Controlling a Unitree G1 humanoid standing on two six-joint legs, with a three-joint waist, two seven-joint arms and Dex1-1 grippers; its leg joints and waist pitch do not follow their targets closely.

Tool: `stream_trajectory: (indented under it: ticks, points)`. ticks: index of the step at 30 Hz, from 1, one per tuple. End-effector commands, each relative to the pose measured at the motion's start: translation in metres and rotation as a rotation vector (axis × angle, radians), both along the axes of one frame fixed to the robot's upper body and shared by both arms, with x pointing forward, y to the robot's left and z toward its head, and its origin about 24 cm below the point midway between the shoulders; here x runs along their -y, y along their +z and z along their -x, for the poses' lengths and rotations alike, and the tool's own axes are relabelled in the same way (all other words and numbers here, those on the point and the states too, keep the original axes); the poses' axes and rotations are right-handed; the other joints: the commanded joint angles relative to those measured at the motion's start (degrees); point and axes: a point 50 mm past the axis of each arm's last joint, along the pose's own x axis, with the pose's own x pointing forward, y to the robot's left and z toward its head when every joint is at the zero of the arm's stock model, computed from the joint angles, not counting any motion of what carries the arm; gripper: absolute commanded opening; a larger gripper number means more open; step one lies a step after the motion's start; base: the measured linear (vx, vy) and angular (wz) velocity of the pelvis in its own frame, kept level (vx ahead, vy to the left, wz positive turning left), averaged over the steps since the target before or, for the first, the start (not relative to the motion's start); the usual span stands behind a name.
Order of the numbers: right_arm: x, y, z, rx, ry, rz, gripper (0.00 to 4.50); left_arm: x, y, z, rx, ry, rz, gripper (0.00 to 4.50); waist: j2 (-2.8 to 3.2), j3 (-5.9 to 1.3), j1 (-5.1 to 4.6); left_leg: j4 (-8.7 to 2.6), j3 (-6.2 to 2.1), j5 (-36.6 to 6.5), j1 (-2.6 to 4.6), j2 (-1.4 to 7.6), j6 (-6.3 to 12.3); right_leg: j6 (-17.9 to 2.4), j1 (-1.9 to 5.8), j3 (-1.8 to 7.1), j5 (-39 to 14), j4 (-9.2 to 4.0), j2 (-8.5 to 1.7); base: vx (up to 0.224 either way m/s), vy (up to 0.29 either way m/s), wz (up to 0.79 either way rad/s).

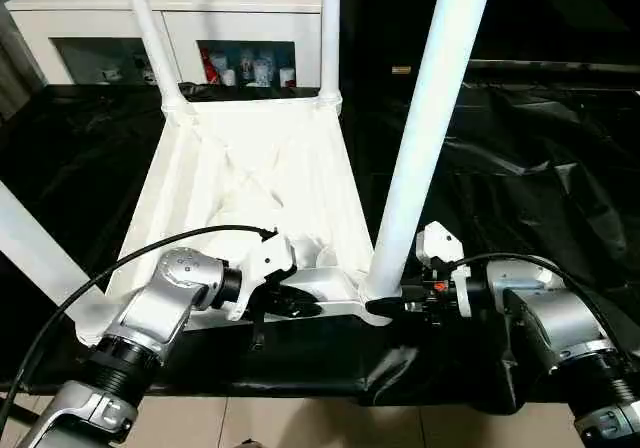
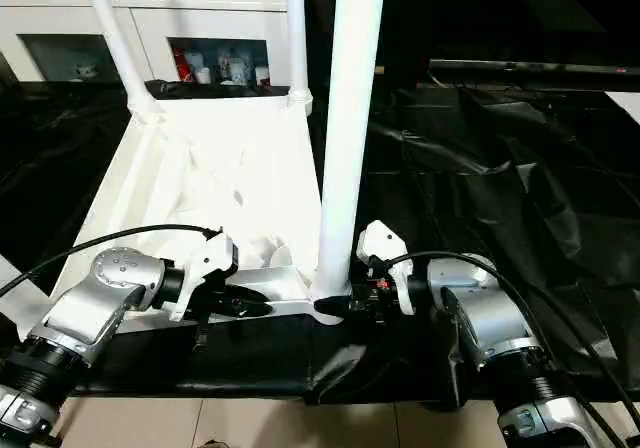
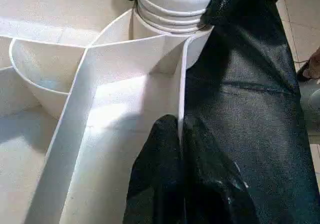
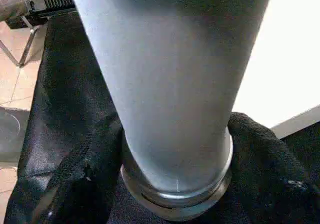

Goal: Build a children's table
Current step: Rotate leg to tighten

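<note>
While the tabletop (image 1: pixel 255 183) lies underside up at the near edge of the black-draped work table (image 1: pixel 520 168), its near right leg (image 1: pixel 425 138) stands upright in the corner socket. My right gripper (image 1: pixel 392 306) straddles that leg's base, fingers either side. My left gripper (image 1: pixel 290 303), nearly closed, pinches the tabletop's near rim. Behind stands a white cabinet (image 1: pixel 180 13).
</note>
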Motion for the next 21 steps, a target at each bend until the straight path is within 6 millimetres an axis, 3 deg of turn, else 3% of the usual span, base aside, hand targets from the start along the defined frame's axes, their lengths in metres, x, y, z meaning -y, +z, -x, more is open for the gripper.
stream_trajectory:
  ticks: [1, 4, 7, 11, 15, 16, 19, 21]
  points:
    - [-0.008, -0.007, 0.005, -0.026, 0.041, 0.002, 2.74, 0.005, 0.006, -0.001, 0.012, -0.002, 0.046, 0.00, -0.67, -3.40, 0.05, -3.99, -1.13, -13.71, 1.31, 2.48, 1.82, -13.41, 2.28, 2.16, -11.71, -4.07, -3.01, 0.000, 0.000, 0.00]
    - [-0.009, -0.009, 0.007, -0.024, 0.029, -0.001, 2.70, 0.006, 0.005, -0.002, 0.018, 0.014, 0.044, 0.00, -0.78, -3.39, 0.02, -4.00, -1.14, -13.72, 1.27, 2.47, 1.76, -13.42, 2.31, 2.17, -11.41, -4.03, -2.98, 0.000, 0.000, 0.00]
    - [-0.014, -0.018, 0.002, 0.007, -0.119, -0.012, 2.70, 0.012, 0.003, -0.010, 0.040, 0.094, 0.048, 0.00, -0.85, -3.32, -0.07, -3.99, -1.10, -13.59, 1.25, 2.40, 1.64, -13.31, 2.18, 2.25, -11.57, -4.09, -3.03, 0.000, 0.000, 0.00]
    - [-0.029, -0.032, -0.012, -0.004, -0.471, -0.066, 2.69, 0.033, 0.000, -0.024, 0.093, 0.238, 0.037, 0.00, -0.96, -2.92, -1.28, -4.75, -1.77, -18.73, 1.26, 2.14, -1.67, -10.11, 2.20, 2.02, -21.81, -5.04, -3.27, 0.000, 0.000, 0.00]
    - [-0.050, -0.036, -0.019, -0.022, -0.666, -0.096, 2.69, 0.057, -0.001, -0.034, 0.135, 0.333, 0.011, 0.00, -0.91, -2.69, -1.71, -4.75, -1.81, -22.71, 2.03, 1.92, -2.23, -7.31, 1.30, 2.11, -28.13, -6.29, -3.22, 0.000, 0.000, 0.00]
    - [-0.059, -0.036, -0.019, -0.010, -0.680, -0.098, 2.69, 0.066, 0.001, -0.036, 0.143, 0.350, 0.018, 0.00, -0.69, -2.75, -1.69, -4.76, -1.89, -22.93, 2.13, 1.96, -2.41, -7.10, 1.25, 2.11, -28.29, -6.28, -3.26, 0.000, 0.000, 0.00]
    - [-0.073, -0.031, -0.018, 0.025, -0.646, -0.129, 2.69, 0.075, 0.004, -0.038, 0.149, 0.346, 0.034, 0.00, -0.75, -2.86, -1.64, -4.85, -1.93, -22.75, 2.02, 1.98, -2.26, -6.59, 1.26, 2.13, -27.09, -6.38, -3.24, 0.000, 0.000, 0.00]
    - [-0.078, -0.025, -0.018, 0.067, -0.607, -0.163, 2.69, 0.077, 0.006, -0.038, 0.150, 0.328, 0.041, 0.00, -0.80, -3.01, -1.54, -4.94, -1.87, -21.71, 1.70, 2.07, -1.73, -7.29, 1.50, 2.21, -23.30, -6.00, -3.11, 0.000, 0.000, 0.00]
